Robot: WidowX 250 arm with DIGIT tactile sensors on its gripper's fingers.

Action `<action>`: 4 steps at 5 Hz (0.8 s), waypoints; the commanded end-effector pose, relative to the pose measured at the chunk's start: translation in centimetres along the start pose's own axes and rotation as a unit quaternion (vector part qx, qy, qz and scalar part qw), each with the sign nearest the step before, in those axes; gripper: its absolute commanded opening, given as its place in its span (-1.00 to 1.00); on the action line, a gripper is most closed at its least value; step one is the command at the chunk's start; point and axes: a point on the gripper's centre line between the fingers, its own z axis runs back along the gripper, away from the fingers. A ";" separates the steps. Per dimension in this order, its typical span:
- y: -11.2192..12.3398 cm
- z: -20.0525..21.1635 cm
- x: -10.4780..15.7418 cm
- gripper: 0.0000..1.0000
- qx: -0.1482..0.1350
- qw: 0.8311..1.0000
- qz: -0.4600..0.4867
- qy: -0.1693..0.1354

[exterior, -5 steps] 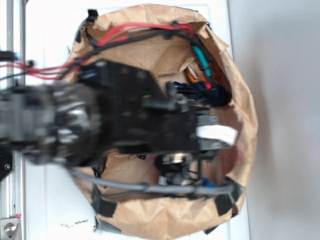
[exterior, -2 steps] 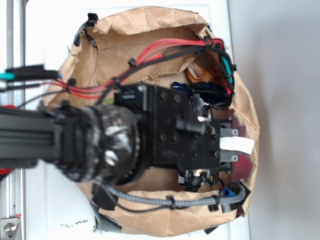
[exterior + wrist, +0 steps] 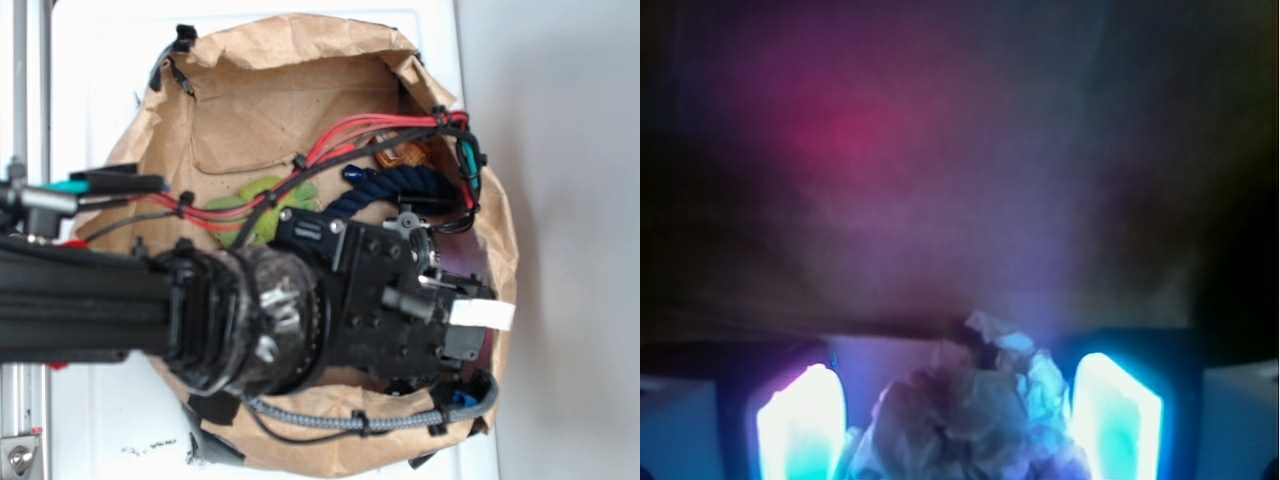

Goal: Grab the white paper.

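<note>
Ext. view, left to right: black arm [image 3: 90,300] reaches in from the left over the white bench [image 3: 100,90] & into the wide-open brown paper bag [image 3: 260,60]; red & black cables [image 3: 350,135] arc over the wrist; something green [image 3: 265,205] lies on the bag floor, then a dark blue rope [image 3: 385,185] & an orange item [image 3: 405,155] nearer the right wall. Tool [image 3: 465,330] sits low inside the bag by its right wall, its small white tab [image 3: 482,314] pointing right. White paper isn't visible here, hidden under the arm. Wrist view: left finger [image 3: 802,425] glows cyan, the white paper [image 3: 975,415] lies crumpled btwn the two fingers at bottom centre, right finger [image 3: 1115,418] on its other side. Jaws are spread, not clamped; the wad fills most of the gap, its lower left edge looks right against the left finger, a dark sliver shows beside the right finger. Dim brown bag wall w/ a reddish glow fills the background.
</note>
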 end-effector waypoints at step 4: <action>2.0 13.2 1.1 -1.00 -0.102 0.994 0.026 0.015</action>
